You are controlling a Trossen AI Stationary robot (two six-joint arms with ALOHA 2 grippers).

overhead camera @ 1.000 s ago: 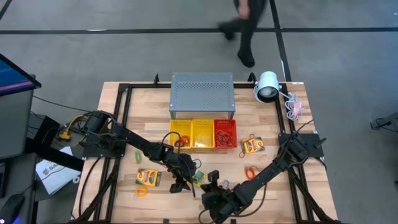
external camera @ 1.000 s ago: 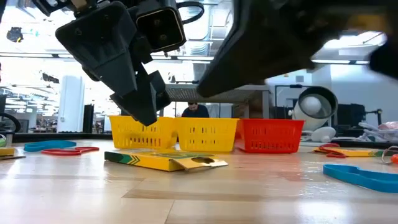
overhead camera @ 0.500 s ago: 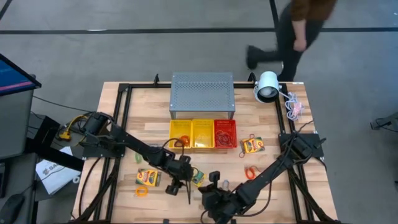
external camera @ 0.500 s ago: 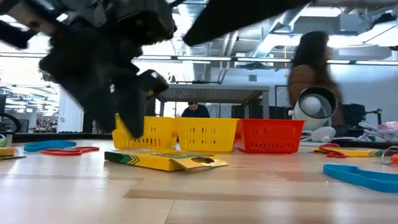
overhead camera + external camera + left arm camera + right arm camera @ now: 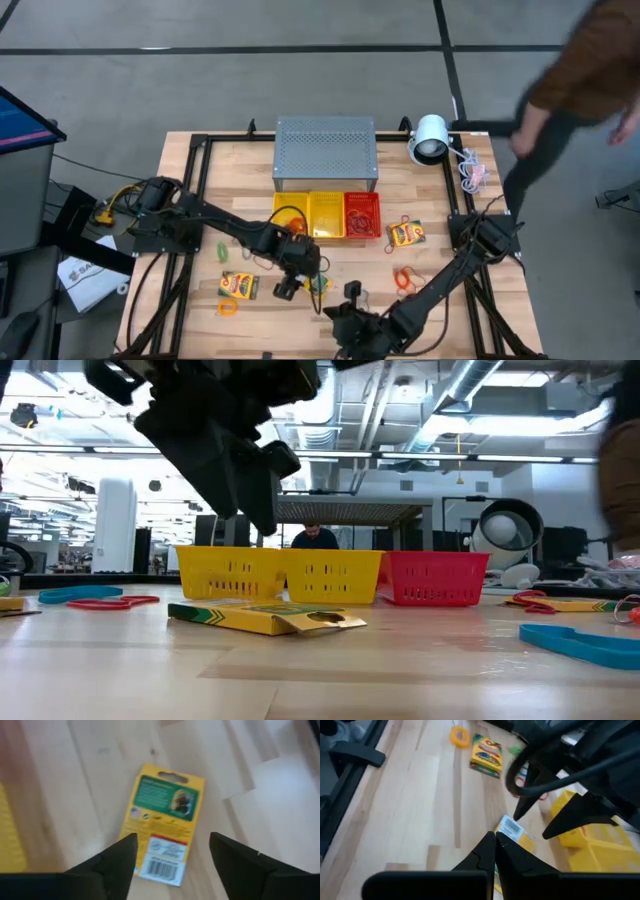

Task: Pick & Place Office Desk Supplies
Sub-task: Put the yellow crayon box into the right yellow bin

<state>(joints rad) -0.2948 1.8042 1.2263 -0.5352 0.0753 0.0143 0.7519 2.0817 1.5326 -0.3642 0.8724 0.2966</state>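
Crayon boxes and band loops lie scattered over my worktop (image 5: 240, 175). From above I see the left hand (image 5: 288, 288) hanging over the front middle, just beside a yellow-and-green box (image 5: 318, 285) that lies flat. A second box (image 5: 238, 285) sits near the left edge, with an orange loop (image 5: 229, 307) in front of it. A third box (image 5: 405, 233) lies right of the red basket (image 5: 362, 214), and two yellow baskets (image 5: 308, 214) stand beside that, in front of the grey metal box (image 5: 326, 152). The right hand (image 5: 350, 325) is rising at the front edge. A person (image 5: 570, 90) passes behind the worktop.

Across the worktop at low level, the left hand (image 5: 255, 505) hangs clear above the flat box (image 5: 265, 617), holding nothing. Blue and red loops (image 5: 85, 596) lie far left.

Through the left wrist camera, my two fingers (image 5: 117, 860) stand well apart, one at each side of the box (image 5: 162, 822) below, which shows its barcode.

Through the right wrist camera, the fingers (image 5: 492, 852) are pressed together with nothing between them; beyond them I see the same box (image 5: 512, 831), the left hand above it, another box (image 5: 486, 754) and the orange loop (image 5: 460, 736).
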